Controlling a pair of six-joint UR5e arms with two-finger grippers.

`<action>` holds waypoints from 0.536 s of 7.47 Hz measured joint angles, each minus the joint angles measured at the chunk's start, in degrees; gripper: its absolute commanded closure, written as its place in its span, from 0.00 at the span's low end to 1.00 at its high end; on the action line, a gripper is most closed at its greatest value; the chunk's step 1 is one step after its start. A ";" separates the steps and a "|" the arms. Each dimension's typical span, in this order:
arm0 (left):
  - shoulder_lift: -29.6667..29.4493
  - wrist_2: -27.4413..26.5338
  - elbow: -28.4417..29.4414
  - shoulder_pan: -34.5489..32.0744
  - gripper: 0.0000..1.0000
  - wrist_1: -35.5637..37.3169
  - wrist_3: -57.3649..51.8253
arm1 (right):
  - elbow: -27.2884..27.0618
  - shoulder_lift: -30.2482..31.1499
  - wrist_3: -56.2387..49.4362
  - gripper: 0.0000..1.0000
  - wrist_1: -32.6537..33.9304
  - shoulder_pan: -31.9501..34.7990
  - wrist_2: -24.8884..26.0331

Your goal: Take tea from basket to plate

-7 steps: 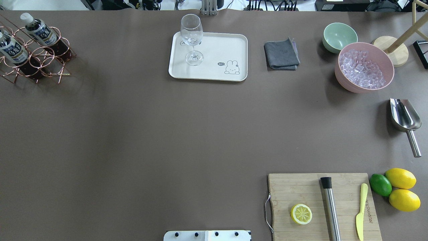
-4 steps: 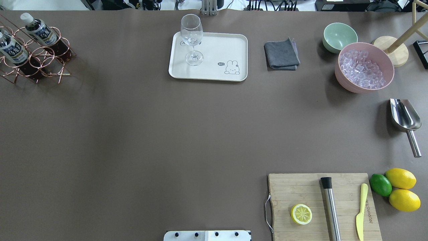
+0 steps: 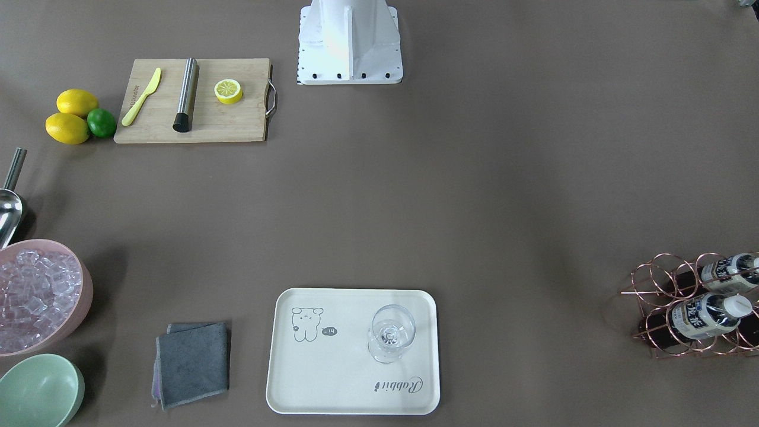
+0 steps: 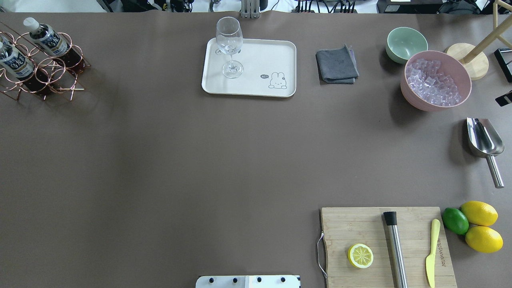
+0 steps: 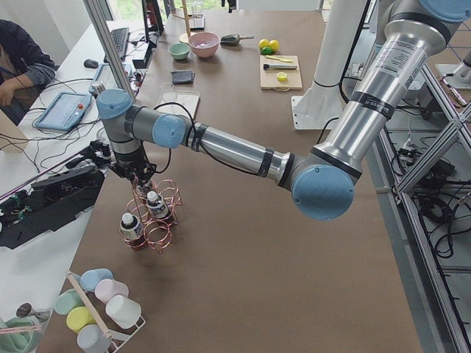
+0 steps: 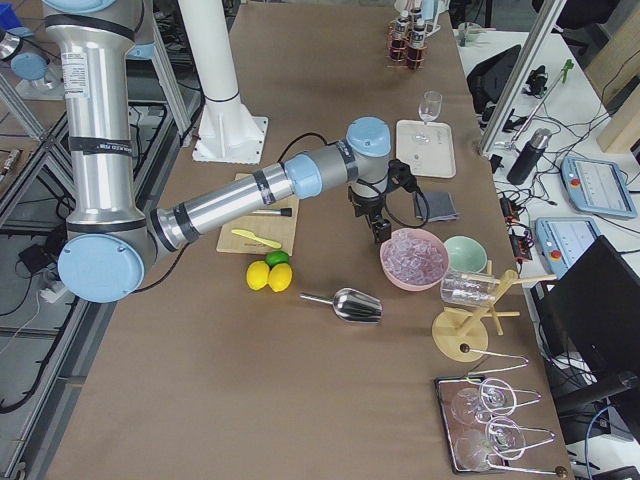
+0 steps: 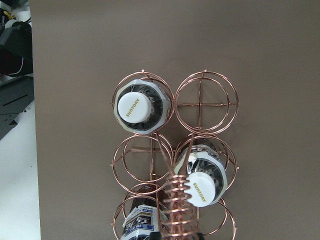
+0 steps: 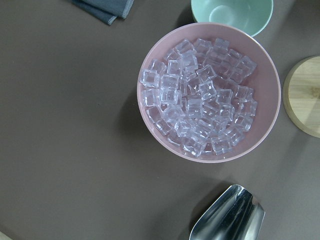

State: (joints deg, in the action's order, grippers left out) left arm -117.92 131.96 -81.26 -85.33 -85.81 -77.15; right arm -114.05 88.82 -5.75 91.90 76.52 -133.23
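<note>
The tea, one of three alike, stands upright in a ring of the basket, well apart from the plate; the left gripper hangs over the basket, the right gripper over the pink bowl, the left jaws nearly closed, the right open.

**Task objects.** A rose-gold wire rack with six ring compartments and a coiled handle is shown standing on the desk. Three white-capped tea bottles of dark brown drink are held cap-up in separate rings. The cream rectangular tray, printed with a rabbit and "Rabbit", is laid flat, well apart.
</note>
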 measured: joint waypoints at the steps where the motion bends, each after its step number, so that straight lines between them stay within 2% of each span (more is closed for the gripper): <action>1: -0.78 -0.05 -0.12 -0.10 1.00 0.64 0.15 | -0.26 -0.12 0.11 0.01 0.03 -0.34 0.05; 4: -2.90 -0.12 -4.11 -0.49 1.00 6.45 0.38 | -0.19 -3.03 -0.05 0.01 -0.84 -1.72 -0.03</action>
State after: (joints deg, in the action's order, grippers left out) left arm -120.82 131.84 -85.36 -85.82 -79.36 -76.77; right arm -114.23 85.79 -5.80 91.06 74.79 -133.26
